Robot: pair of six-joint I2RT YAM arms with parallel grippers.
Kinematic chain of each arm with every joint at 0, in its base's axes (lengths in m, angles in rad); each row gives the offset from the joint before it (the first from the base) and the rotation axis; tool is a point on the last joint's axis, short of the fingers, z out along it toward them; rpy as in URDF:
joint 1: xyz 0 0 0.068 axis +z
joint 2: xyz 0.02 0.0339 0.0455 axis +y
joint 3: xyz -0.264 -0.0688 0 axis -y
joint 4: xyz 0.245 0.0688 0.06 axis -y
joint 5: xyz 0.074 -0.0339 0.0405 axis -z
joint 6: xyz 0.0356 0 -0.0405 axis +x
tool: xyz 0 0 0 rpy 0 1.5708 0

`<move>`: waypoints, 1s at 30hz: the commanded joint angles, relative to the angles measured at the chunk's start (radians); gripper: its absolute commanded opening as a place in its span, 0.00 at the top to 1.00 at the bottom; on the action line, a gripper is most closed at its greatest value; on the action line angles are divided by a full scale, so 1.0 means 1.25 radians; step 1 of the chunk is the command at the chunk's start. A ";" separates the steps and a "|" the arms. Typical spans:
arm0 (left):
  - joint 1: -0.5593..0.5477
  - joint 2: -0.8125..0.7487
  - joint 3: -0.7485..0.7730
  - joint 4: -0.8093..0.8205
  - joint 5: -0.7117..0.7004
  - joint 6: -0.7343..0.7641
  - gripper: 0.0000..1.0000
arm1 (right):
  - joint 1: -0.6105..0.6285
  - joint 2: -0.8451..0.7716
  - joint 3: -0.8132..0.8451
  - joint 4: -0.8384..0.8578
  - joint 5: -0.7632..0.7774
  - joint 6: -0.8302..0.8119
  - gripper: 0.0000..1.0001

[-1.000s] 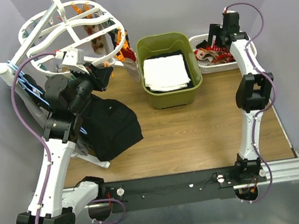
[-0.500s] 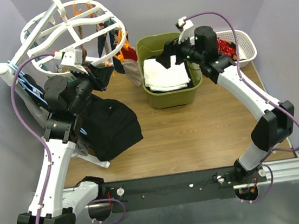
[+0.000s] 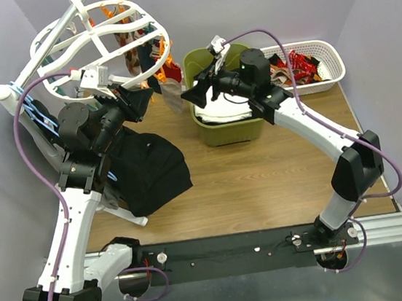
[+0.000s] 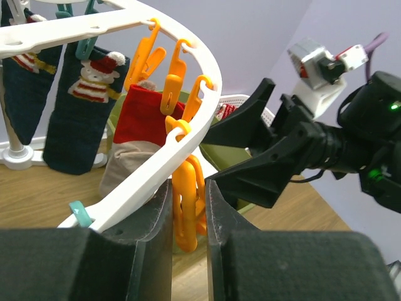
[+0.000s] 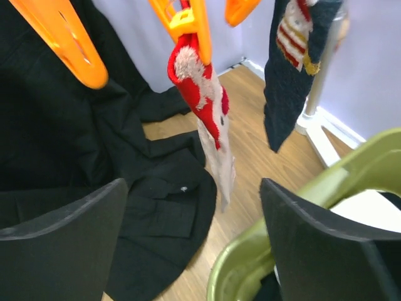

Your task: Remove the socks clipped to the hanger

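Observation:
The white oval hanger stands at the back left, with socks hanging from teal and orange clips. My left gripper is at its near rim, shut on an orange clip. A red and beige sock and dark socks with a snowman hang beyond it. My right gripper is open, level with the hanger's right edge. In the right wrist view the red and beige sock hangs from an orange clip just ahead of the open gripper, apart from both fingers.
A green bin holding a folded white cloth sits under my right arm. A white mesh basket with loose socks stands at the back right. A black garment drapes at the left.
My right arm has swung left from the white basket, across the green bin, to the hanger's right side. My left gripper has stayed at the rim.

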 commanded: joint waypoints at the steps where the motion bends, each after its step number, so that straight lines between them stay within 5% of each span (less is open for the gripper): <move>1: -0.003 -0.017 -0.009 0.012 0.078 -0.025 1.00 | 0.027 0.046 0.011 0.080 -0.022 -0.006 0.12; 6: -0.003 -0.011 -0.005 0.014 0.093 -0.026 1.00 | 0.033 0.103 0.019 0.123 -0.008 0.014 0.21; 9: -0.002 -0.012 -0.007 0.012 0.095 -0.025 1.00 | 0.034 0.136 0.045 0.126 -0.003 0.023 0.35; 14: -0.002 -0.009 -0.009 0.008 0.105 -0.015 1.00 | 0.034 0.161 0.075 0.117 0.015 0.044 0.80; 17: -0.003 -0.006 -0.010 0.004 0.109 -0.006 1.00 | 0.035 0.162 0.091 0.089 0.016 0.072 0.99; 22: -0.003 0.011 -0.002 -0.029 0.099 0.023 0.98 | 0.075 0.085 0.049 0.052 0.064 0.092 0.99; 30: -0.003 -0.004 -0.010 -0.040 0.080 0.039 0.44 | 0.118 -0.003 0.036 -0.076 0.267 0.081 0.99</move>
